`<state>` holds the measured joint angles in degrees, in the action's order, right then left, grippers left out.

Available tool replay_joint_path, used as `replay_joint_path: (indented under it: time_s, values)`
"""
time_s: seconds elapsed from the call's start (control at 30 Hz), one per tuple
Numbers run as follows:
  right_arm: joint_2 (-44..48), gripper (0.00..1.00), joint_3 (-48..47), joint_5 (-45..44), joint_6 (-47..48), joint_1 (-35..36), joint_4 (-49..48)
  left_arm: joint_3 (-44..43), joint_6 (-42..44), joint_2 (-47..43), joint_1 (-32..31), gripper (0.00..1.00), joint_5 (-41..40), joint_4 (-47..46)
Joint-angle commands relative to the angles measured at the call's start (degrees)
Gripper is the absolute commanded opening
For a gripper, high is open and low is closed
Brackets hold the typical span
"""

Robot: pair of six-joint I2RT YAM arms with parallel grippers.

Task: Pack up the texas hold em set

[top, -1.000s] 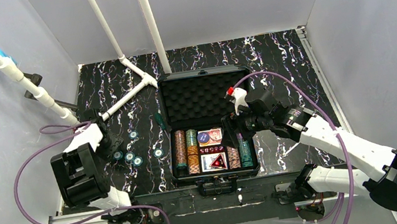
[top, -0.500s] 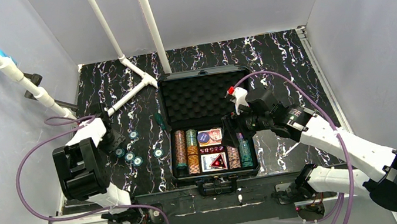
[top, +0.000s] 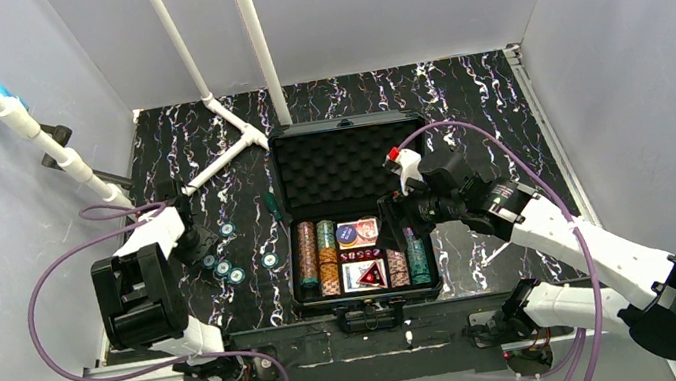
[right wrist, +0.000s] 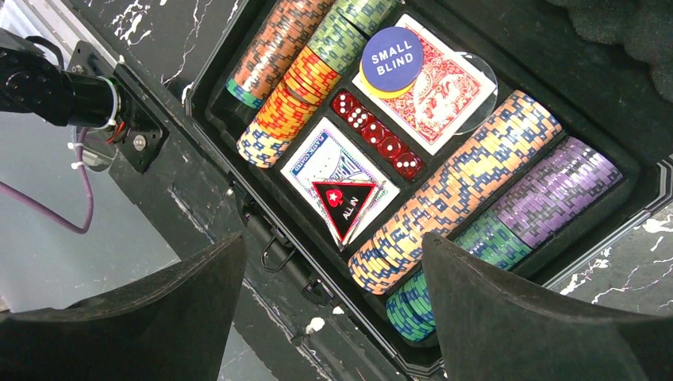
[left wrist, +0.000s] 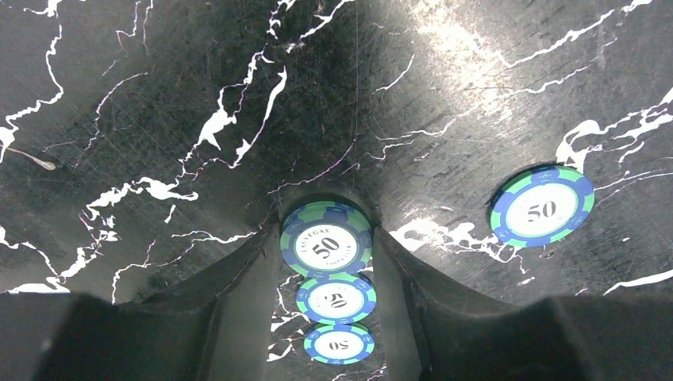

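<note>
Black case lies open, long side left-right, handle at the near edge. The left gripper pinches a round striped chip; the right gripper gapes wide.

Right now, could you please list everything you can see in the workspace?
black rectangular hard case: one, open, foam lid up, table centre
striped poker chips in rows: four rows, mixed colours, in case
card decks: two, in case middle
small red dice: five, between decks
red triangle piece: one, on nearer deck
blue round SMALL BLIND button: one, on farther deck
green-and-blue loose chips: five, table left of case
small green-handled implement: one, beside case's left
white pipes: several, far side and left
black white-veined table: one, underneath
left tool: fingers against one loose chip's sides
right tool: open, above case
</note>
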<state>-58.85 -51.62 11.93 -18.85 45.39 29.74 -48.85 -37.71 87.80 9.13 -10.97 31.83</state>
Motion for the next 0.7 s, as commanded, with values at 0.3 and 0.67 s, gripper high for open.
replay_joint_path:
  time_s: [0.3, 0.67]
  values:
    - [1.9, 0.88, 0.3, 1.3, -0.7, -0.2, -2.3, -1.5, 0.4, -5.4, -0.3, 0.71, -2.0, 8.1]
    - [1.3, 0.87, 0.5, 2.5, -1.6, -0.2, -3.3, 2.0, -6.1, -9.7, -1.6, 0.7, 5.7, 11.6]
